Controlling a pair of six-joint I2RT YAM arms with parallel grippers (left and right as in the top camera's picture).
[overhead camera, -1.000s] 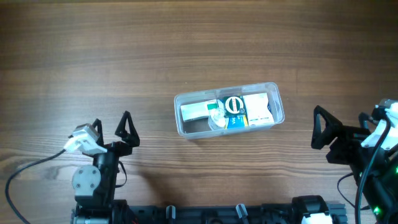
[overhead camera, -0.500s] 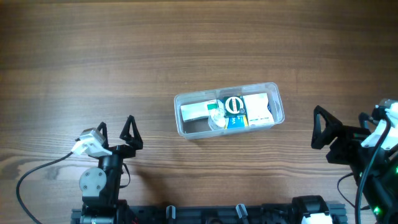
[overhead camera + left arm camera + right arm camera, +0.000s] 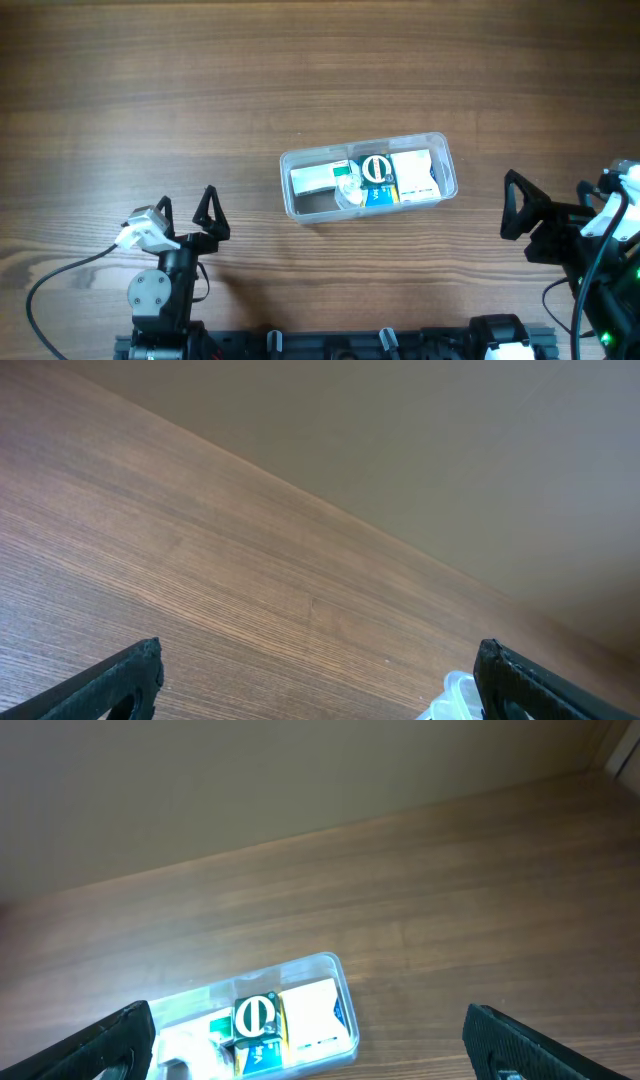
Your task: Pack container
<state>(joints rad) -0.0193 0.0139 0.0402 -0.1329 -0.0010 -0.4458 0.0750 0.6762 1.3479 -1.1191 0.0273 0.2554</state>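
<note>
The clear plastic container (image 3: 445, 160) lies on the wooden table, a little right of centre. It holds a white box with green print, a green box with a round white logo, a blue box, a white box and a small clear bottle. It also shows in the right wrist view (image 3: 345, 982), and its corner shows in the left wrist view (image 3: 452, 688). My left gripper (image 3: 186, 211) is open and empty, low left of the container. My right gripper (image 3: 550, 202) is open and empty, to the right of it.
The wooden table (image 3: 200, 90) stretches far beyond the container on all sides. A plain beige wall (image 3: 420, 450) stands past its far edge. Cables trail by both arm bases at the front edge.
My left arm shifted a little to the right and back toward its base between one second ago and half a second ago, then held still. The right arm and container have not moved.
</note>
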